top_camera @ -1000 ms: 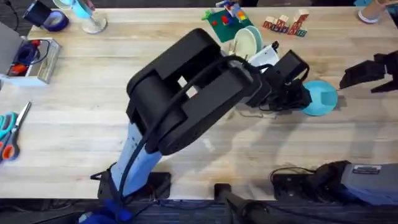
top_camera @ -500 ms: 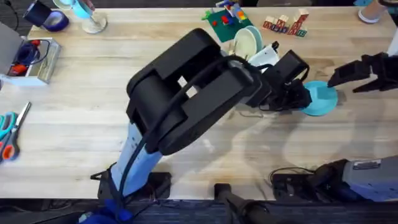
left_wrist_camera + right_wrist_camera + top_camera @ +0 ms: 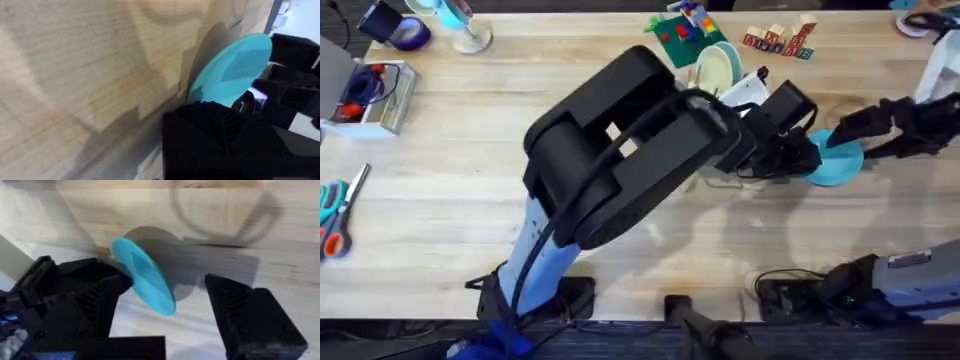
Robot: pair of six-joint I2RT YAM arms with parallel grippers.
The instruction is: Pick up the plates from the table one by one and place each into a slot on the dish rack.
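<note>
The teal-blue plate (image 3: 837, 160) is tilted up on its edge over the table (image 3: 440, 170) at the right middle. My left gripper (image 3: 802, 155) reaches across from the left and is shut on the plate's near rim; one black finger (image 3: 220, 130) covers the plate (image 3: 232, 70) there. My right gripper (image 3: 840, 133) comes in from the right and is open, its fingers straddling the plate (image 3: 145, 282) without touching it. A cream-yellow plate (image 3: 713, 68) stands upright behind my left arm, and the dish rack under it is hidden by the arm.
A colourful toy-brick model (image 3: 680, 28) and wooden blocks (image 3: 780, 40) sit at the back. A paler plate (image 3: 730, 55) stands behind the cream one. Scissors (image 3: 335, 215) and a box (image 3: 365, 95) lie at the far left. My left arm covers the table's middle.
My right gripper has moved left from the table's right edge to the teal-blue plate and now straddles it. The left arm and the plate have stayed put.
</note>
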